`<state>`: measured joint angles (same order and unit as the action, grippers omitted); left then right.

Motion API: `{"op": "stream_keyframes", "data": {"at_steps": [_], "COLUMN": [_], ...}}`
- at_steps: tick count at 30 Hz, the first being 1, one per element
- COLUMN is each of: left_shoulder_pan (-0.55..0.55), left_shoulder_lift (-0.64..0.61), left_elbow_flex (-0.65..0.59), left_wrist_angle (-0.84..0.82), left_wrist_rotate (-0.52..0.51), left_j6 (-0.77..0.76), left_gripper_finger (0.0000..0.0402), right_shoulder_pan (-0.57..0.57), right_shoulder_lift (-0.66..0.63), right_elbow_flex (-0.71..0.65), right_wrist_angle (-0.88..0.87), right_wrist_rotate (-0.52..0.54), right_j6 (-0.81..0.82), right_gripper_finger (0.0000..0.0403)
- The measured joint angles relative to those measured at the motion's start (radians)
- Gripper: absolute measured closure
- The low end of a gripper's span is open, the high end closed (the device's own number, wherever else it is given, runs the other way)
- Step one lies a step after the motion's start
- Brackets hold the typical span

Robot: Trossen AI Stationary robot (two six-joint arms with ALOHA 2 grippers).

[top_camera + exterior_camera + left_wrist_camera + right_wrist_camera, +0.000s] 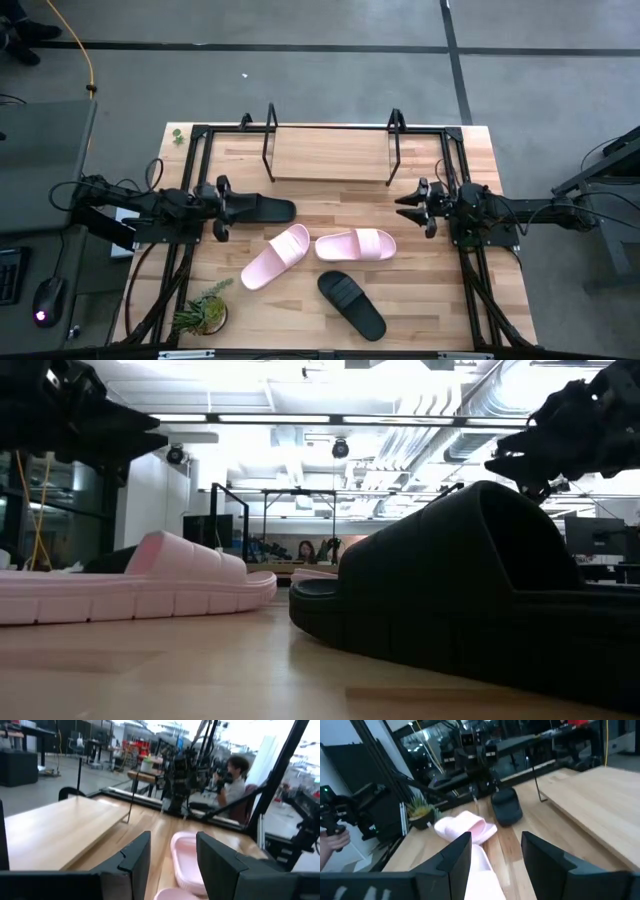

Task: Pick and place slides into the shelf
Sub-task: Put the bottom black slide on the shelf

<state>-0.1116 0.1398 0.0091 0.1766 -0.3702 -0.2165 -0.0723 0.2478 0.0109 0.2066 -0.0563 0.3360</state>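
Observation:
The shelf (330, 155), a wooden board between thin black hoops, stands at the table's far middle. Two pale pink slides (277, 257) (356, 244) lie flat on their soles mid-table. One black slide (351, 304) lies nearer the front edge. A second black slide (268, 210) lies just ahead of my left gripper (226, 206). That gripper hangs level above the table at the left, open and with nothing between its fingers (172, 840). My right gripper (410, 205) faces it from the right, also open and with nothing in it (495, 837).
A small potted plant (205, 312) stands at the near left corner. A black frame (195, 135) runs round the table's edges. Beyond the table a seated person (235, 775) and a hand (332, 837) show. Bare wood lies between the slides and the shelf.

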Motion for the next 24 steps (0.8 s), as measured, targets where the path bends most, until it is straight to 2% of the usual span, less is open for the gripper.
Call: {"op": "stream_keyframes", "data": {"at_steps": [14, 19, 24], "left_shoulder_pan": [0.000, 0.000, 0.000], "left_shoulder_lift": [0.000, 0.000, 0.000], "left_elbow_flex": [0.001, 0.001, 0.001], "left_wrist_angle": [0.030, 0.033, 0.037], "left_wrist_rotate": [-0.019, -0.009, 0.045], "left_j6": [0.062, 0.003, -0.043], "left_gripper_finger": [0.0259, 0.0259, 0.0259], "right_shoulder_pan": [0.000, 0.000, 0.000], "right_shoulder_lift": [0.000, 0.000, 0.000], "right_elbow_flex": [0.000, 0.000, 0.000], "right_wrist_angle": [-0.010, -0.009, -0.007], "right_wrist_rotate": [-0.002, 0.005, 0.023], "right_j6": [-0.084, -0.055, -0.004], "right_gripper_finger": [0.0238, 0.0238, 0.0238]}}
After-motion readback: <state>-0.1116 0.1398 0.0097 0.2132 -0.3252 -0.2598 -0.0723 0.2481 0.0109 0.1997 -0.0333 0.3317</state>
